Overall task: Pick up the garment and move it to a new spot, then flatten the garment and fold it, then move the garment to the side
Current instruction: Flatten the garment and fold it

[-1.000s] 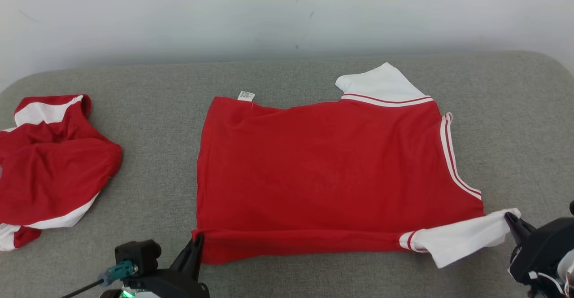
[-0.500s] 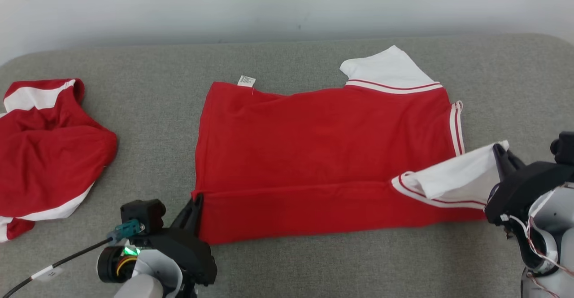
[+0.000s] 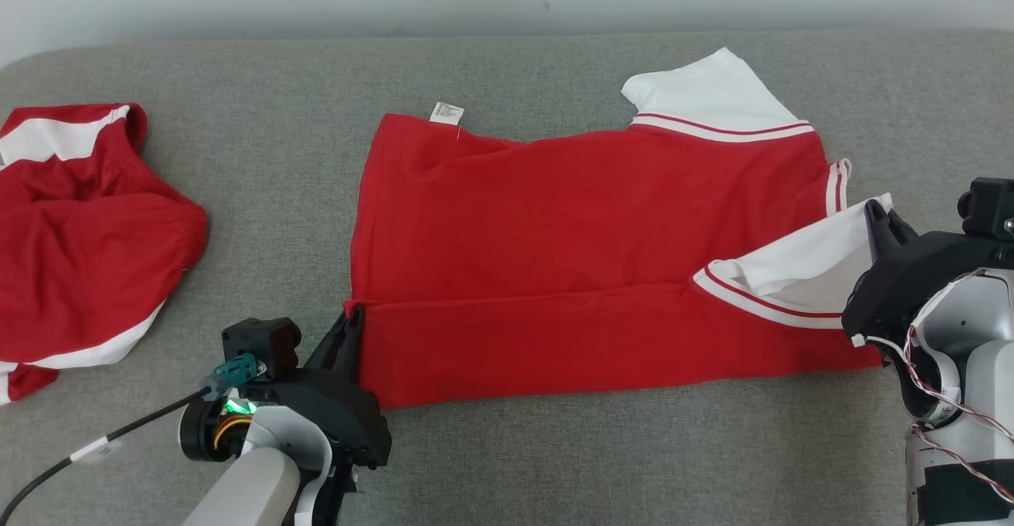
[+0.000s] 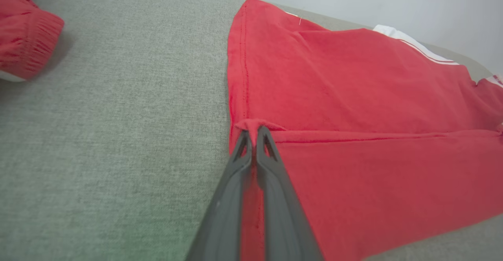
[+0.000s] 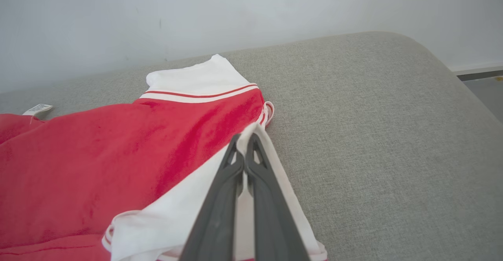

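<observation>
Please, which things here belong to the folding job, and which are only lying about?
In the job: red shirt; left gripper, shut on its hem corner; right gripper, shut on its white sleeve.
Lying about: crumpled red garment, at the left of the grey cushion.

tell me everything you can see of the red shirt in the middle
The red shirt lies spread sideways on the grey cushion, a soft-looking knit, with white sleeves edged in red and white stripes and a small white label at its far hem corner. Its near edge is folded over the body in a long band. The left gripper is shut on the near hem corner; the right gripper is shut on the near sleeve, drawn over the body. The far sleeve lies flat.
</observation>
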### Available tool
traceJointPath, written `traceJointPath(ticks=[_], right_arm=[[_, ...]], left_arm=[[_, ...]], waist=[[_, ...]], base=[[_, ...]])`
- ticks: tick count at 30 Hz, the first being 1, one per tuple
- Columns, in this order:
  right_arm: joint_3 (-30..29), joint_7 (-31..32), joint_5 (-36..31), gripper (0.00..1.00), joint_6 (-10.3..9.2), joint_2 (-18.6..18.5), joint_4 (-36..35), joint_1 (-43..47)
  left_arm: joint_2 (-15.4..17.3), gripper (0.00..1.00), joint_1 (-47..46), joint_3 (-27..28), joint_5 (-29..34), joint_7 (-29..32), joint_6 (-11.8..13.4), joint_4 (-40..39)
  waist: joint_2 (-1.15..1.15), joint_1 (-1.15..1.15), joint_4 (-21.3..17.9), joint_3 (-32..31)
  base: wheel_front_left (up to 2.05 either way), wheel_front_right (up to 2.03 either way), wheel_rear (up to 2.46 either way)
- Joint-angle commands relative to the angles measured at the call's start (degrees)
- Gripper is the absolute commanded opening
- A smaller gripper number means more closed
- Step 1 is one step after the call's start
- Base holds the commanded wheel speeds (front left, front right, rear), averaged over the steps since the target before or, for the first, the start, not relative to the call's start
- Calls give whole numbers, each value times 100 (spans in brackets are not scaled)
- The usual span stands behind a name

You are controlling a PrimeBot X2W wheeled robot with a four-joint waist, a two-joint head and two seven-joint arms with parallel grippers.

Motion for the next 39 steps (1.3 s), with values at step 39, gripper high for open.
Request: traceJointPath(ticks=[39], right_arm=[[-654,428,-676,100,-11,22,727,665]], left_arm=[[-69,100,373,-619,583,-84,666,437]], waist=[[-1,-1,37,8]], base=[[0,0,0]])
